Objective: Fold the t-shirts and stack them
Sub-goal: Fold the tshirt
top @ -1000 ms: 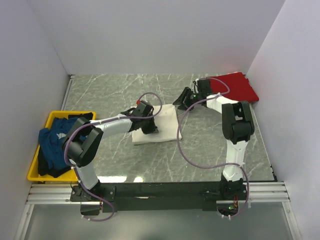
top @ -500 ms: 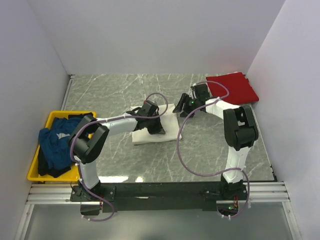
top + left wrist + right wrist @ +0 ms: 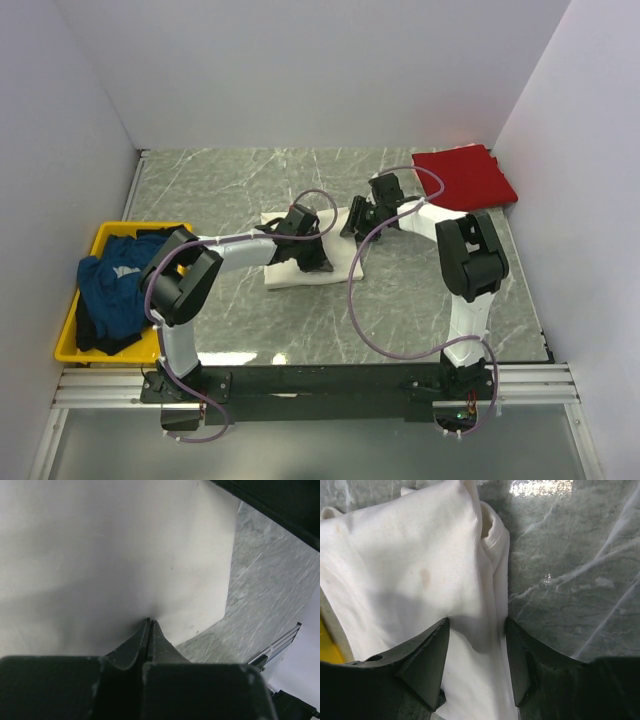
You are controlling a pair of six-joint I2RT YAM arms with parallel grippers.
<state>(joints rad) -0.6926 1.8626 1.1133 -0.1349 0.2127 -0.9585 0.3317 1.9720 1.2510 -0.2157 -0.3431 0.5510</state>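
The left arm (image 3: pixel 235 246) reaches forward and rightward, low and nearly level, the left pincer (image 3: pixel 149 626) pointing down with its 2 fingers pressed together. The right arm (image 3: pixel 432 213) bends leftward from its raised elbow, and the right pincer (image 3: pixel 476 627) has its 2 fingers spread apart.

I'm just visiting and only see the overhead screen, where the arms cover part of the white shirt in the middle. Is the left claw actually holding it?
Observer: The left gripper is fully closed, its tips pressed into the cream-white t-shirt. I cannot tell whether any cloth is pinched between them.
Operator: And the right one?
Observer: The right gripper is open and straddles the shirt's folded edge.
Operator: Anything else up close?
Observer: A faint yellowish stain marks the cloth.
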